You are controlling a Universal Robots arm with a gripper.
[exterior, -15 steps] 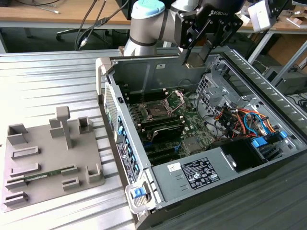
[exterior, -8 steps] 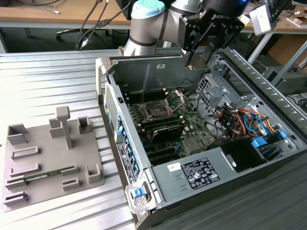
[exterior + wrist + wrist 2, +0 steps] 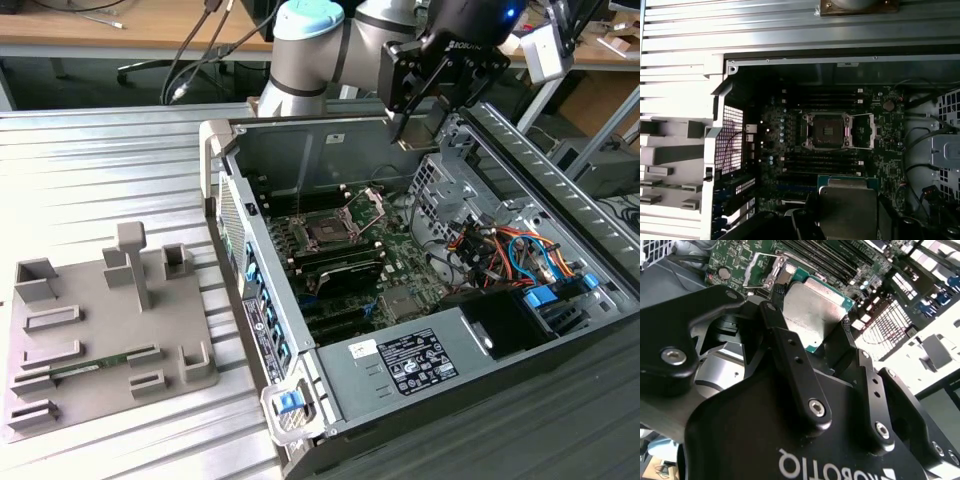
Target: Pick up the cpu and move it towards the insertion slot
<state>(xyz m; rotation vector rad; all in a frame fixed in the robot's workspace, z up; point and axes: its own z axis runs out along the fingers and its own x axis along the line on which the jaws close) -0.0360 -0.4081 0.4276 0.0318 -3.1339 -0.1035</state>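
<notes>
While one cpu point(image 3: 812, 310) is clamped between the two black fingers point(image 3: 790, 360) of the single gripper point(image 3: 812, 347), it is held in the air above the open computer case point(image 3: 300, 345), clear of the board. Its top is seen in the second wrist view as a flat square plate, pale silver and matte, edged by a thin green-tan rim. In the first wrist view the same chip point(image 3: 847, 202) is seen from above, with the insertion slot point(image 3: 827, 131) further along the board and well apart from it.

One insertion slot is counted: a dark square socket framed in shiny metal, with one hinged silver bracket point(image 3: 862, 131) folded open beside it. It is seated on a green circuit board point(image 3: 400, 260). Long black memory slots point(image 3: 822, 162) are laid in parallel rows on both sides of the socket; an exact count cannot be made.

In the exterior view the gripper point(image 3: 425, 105) is seen high over the case's back wall, the slot point(image 3: 328, 230) below it and toward the exterior view's left. One grey moulded fixture tray point(image 3: 105, 335) with blocky upright ribs is set on the ribbed metal table point(image 3: 90, 170), and one thin green memory stick point(image 3: 85, 368) is lying in it.
</notes>
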